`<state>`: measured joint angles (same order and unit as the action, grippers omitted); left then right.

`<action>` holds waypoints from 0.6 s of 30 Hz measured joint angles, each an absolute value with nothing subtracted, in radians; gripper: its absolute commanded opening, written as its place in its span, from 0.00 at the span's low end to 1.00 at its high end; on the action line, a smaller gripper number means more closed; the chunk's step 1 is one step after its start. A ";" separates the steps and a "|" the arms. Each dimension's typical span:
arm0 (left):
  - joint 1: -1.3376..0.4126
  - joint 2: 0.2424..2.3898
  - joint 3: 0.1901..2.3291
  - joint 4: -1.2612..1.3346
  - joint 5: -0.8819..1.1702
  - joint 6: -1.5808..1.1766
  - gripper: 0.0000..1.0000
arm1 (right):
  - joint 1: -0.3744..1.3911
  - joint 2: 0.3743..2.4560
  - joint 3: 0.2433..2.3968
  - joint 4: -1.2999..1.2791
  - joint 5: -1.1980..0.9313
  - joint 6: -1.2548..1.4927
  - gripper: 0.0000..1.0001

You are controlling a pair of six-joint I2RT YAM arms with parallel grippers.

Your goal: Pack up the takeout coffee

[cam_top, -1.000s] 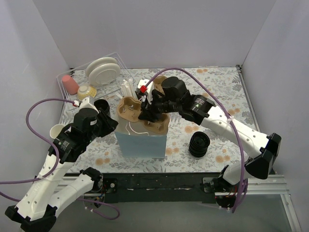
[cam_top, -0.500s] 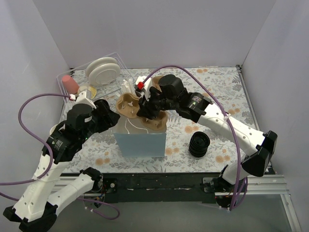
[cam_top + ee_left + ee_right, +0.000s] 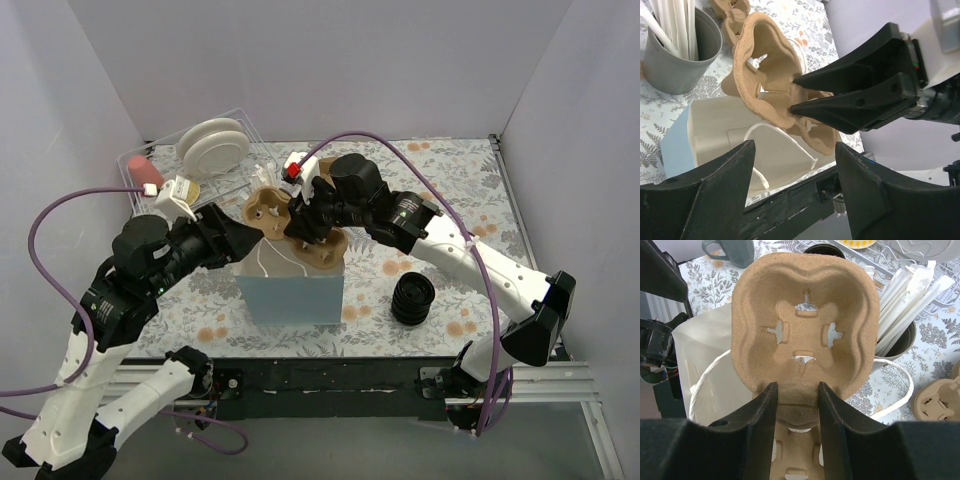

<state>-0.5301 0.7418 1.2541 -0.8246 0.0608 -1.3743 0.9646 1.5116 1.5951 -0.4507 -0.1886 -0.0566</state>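
1. The right end effector (image 3: 795,392) is clamped on the middle ridge of a brown pulp cup carrier (image 3: 805,330). One pocket lies ahead of its fingers and one lies behind them.
2. The carrier is tilted, almost on edge in the left wrist view. It hangs directly below that end effector, over the open mouth of the paper bag (image 3: 295,295). The tilt probably helps it slip in past the bag's narrow opening.
3. The left end effector (image 3: 794,150) stands wide and holds nothing. The bag's mouth and the carrier are just ahead of its fingers, so it looks placed to grip the carrier.
4. The takeout coffee cannot be made out in any view, and all the carrier's pockets are empty. A dark cup (image 3: 825,247) shows beyond the carrier's far edge, but I cannot tell whether it has a lid.
5. Possible snags inside the mouth are the bag's white cord handles (image 3: 890,390), which lie ahead of the right end effector.
6. A grey cup of straws (image 3: 900,295) stands just behind the carrier.
7. A second carrier (image 3: 935,405) lies on the surface (image 3: 450,170).
8. The ribbed lid stack (image 3: 413,298) sits well clear of the bag.
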 measured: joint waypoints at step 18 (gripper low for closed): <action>-0.530 0.838 1.239 -0.839 0.060 -1.282 0.60 | 0.965 1.512 1.595 -0.454 -0.211 -0.041 0.23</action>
<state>-0.5301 0.8383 1.2392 -0.8391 0.0601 -1.2819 0.9646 1.5116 1.5951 -0.4541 -0.2111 -0.0406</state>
